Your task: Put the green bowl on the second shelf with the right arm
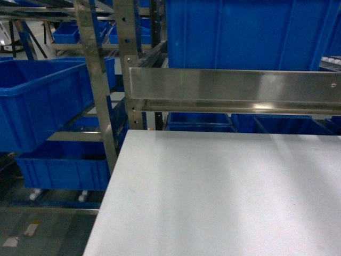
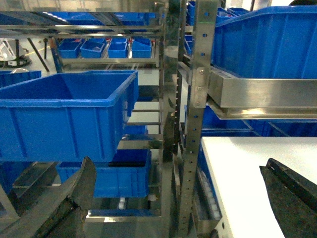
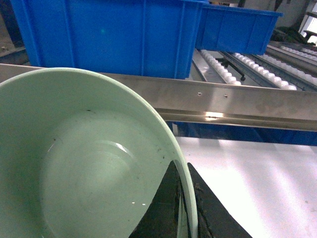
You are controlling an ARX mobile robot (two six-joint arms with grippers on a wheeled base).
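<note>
Right wrist view shows your right gripper (image 3: 184, 208) pinching the green bowl (image 3: 84, 163) by its rim, one finger inside and one outside. The second shelf (image 3: 233, 101) and its blue crate (image 3: 109, 34) lie ahead and above the bowl, so your move goes up and forward. The left gripper (image 2: 178, 198) stands spread, idle.

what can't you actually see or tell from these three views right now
- Pale mint-green glossy bowl: right wrist view only, cut off by the left and bottom edges; absent from the head view.
- Right gripper: only dark fingers straddling the bowl rim show; the frame edge crops the rest.
- Left gripper: two dark fingers at the bottom corners, spread apart, mostly cropped.
- Inside of the large deep blue plastic crate: its wall hides it.
</note>
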